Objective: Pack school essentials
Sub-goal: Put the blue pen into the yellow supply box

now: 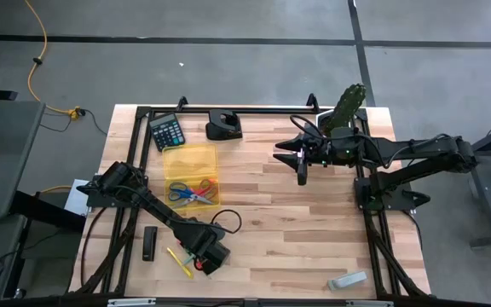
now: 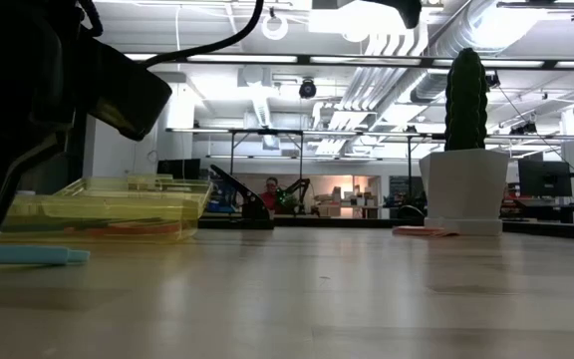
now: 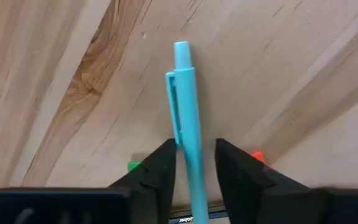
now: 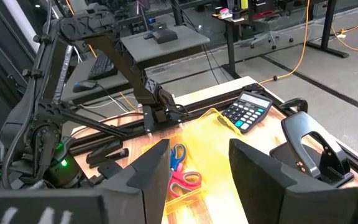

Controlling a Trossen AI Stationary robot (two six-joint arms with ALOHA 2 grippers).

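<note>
Left gripper (image 3: pixel 191 177) stood low at surface's near-left edge, jaws straddling light-blue pen (image 3: pixel 185 106), closing, not yet clamped. Advice: centre pen between fingers, seat grip before lifting toward yellow tray (image 1: pixel 190 156). Right gripper (image 1: pixel 302 177) waited mid-surface, jaws released.

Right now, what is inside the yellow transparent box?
The yellow box holds red-handled scissors and blue-handled scissors, lying at its end nearer the left gripper. Whether anything lies beneath the scissors cannot be seen.

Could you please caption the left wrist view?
Left tool straddling a light blue pen lying on the wooden table.
</note>
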